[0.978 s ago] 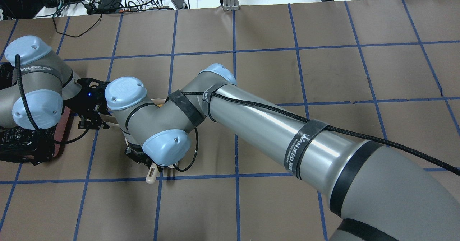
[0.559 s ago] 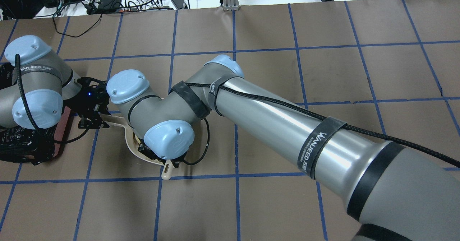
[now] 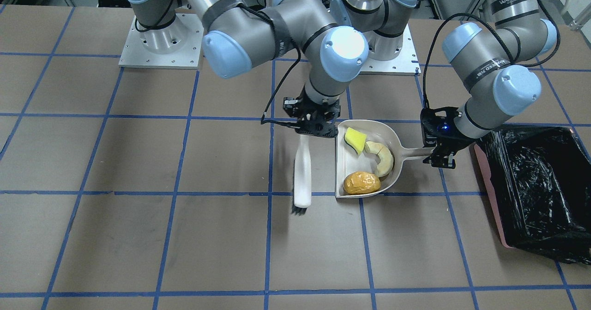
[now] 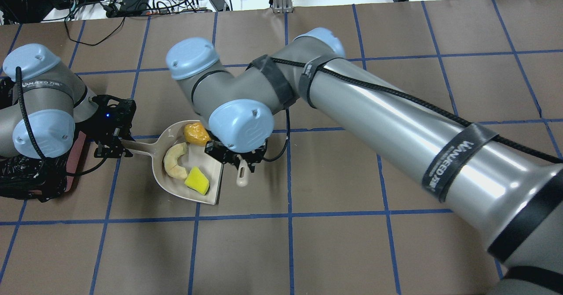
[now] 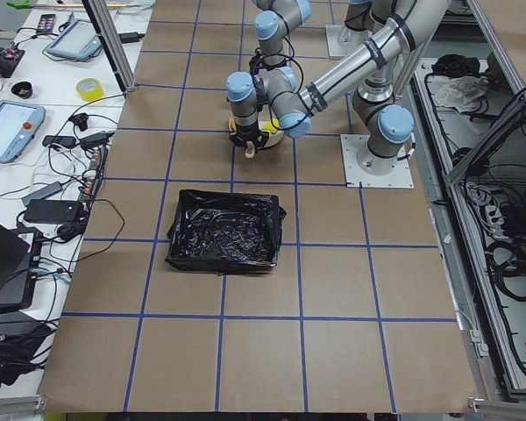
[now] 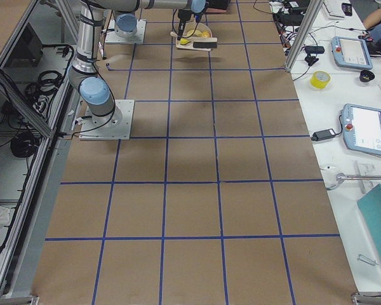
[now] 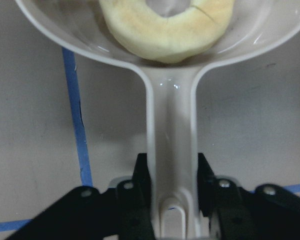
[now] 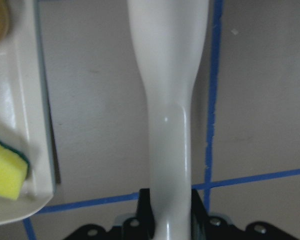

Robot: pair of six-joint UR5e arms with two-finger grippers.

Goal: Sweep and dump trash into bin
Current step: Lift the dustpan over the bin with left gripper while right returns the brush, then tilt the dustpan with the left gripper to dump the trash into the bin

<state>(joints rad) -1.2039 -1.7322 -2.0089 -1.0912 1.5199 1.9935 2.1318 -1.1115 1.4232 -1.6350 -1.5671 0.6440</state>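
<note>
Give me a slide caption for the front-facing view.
Left gripper holds off-white plastic dustpan with sponge and two food pieces; right gripper holds white brush.

The right arm (image 4: 374, 106) and left arm (image 4: 39, 92) are silver-grey tubes with pale blue domed joint caps (image 4: 239, 125) dotted with small screws. Black braided cables (image 4: 396, 95) run under black straps (image 4: 448, 163) lettered WANJEED. A blue light (image 4: 108, 115) glows by the black left gripper (image 4: 112, 147).
</note>
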